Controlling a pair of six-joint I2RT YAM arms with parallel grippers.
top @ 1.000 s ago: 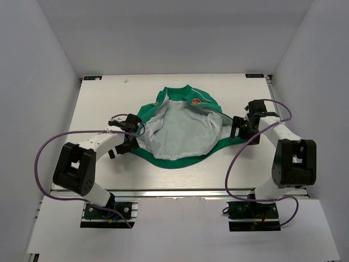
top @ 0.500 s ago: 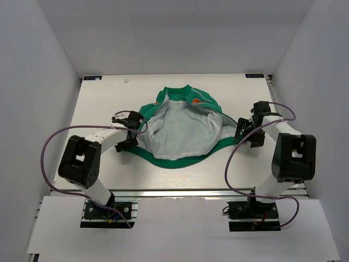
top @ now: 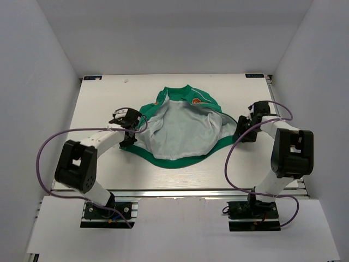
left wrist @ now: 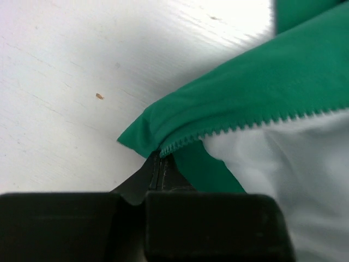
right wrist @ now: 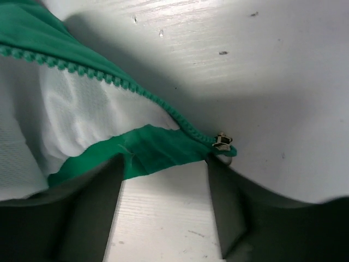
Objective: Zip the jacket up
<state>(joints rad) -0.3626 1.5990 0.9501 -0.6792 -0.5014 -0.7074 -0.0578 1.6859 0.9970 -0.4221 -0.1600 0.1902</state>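
Observation:
The green jacket [top: 163, 155] lies unzipped on the table with its light grey lining up and an orange patch [top: 194, 101] near the collar. My left gripper [top: 128, 140] is at its left front edge. In the left wrist view that gripper [left wrist: 160, 164] is shut on the green corner of the jacket [left wrist: 262, 93], just below the zipper teeth [left wrist: 245, 124]. My right gripper [top: 240, 132] is at the right front corner. Its jaws [right wrist: 163, 158] stand apart around the green hem corner [right wrist: 152, 147], and the metal zipper slider [right wrist: 222, 141] sits by the right finger.
The white table [top: 109, 93] is boxed in by white walls at the back and on both sides. Purple cables [top: 41, 155] loop out from both arms. A small brown speck [left wrist: 99, 96] lies on the table left of the jacket's edge.
My left gripper has closed on the jacket's left front corner. My right gripper has slid in to the right corner and its jaws have narrowed around the hem.

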